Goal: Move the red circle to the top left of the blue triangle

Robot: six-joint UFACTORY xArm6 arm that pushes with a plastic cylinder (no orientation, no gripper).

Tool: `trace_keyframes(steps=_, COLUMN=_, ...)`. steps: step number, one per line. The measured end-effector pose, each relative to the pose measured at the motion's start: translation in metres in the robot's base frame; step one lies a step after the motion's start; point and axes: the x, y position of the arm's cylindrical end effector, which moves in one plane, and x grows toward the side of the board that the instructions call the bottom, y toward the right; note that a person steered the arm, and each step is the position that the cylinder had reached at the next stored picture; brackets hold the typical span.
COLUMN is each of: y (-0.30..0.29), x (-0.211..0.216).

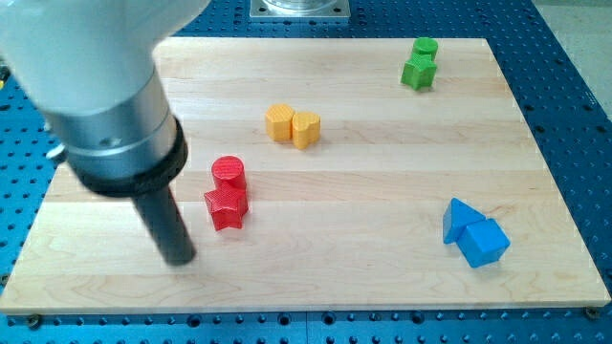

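The red circle (229, 174) stands left of the board's middle, touching a red star (226, 206) just below it. The blue triangle (460, 220) lies at the lower right, touching a blue cube (484, 242) on its lower right side. My tip (180, 258) rests on the board to the lower left of the red star, a short gap away from it and further from the red circle.
A yellow hexagon (279, 123) and a yellow heart (305, 129) sit together above the middle. A green circle (426, 48) and a green star (418, 72) sit at the top right. The wooden board (382, 172) lies on a blue perforated table.
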Motion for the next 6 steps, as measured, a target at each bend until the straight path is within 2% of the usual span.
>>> trace_keyframes(steps=1, y=0.032, x=-0.052)
trace_keyframes(steps=2, y=0.028, x=-0.047)
trace_keyframes(steps=3, y=-0.008, x=-0.078)
trace_keyframes(steps=4, y=0.115, x=-0.108)
trace_keyframes(steps=5, y=0.244, x=-0.117)
trace_keyframes(steps=6, y=0.195, x=-0.08)
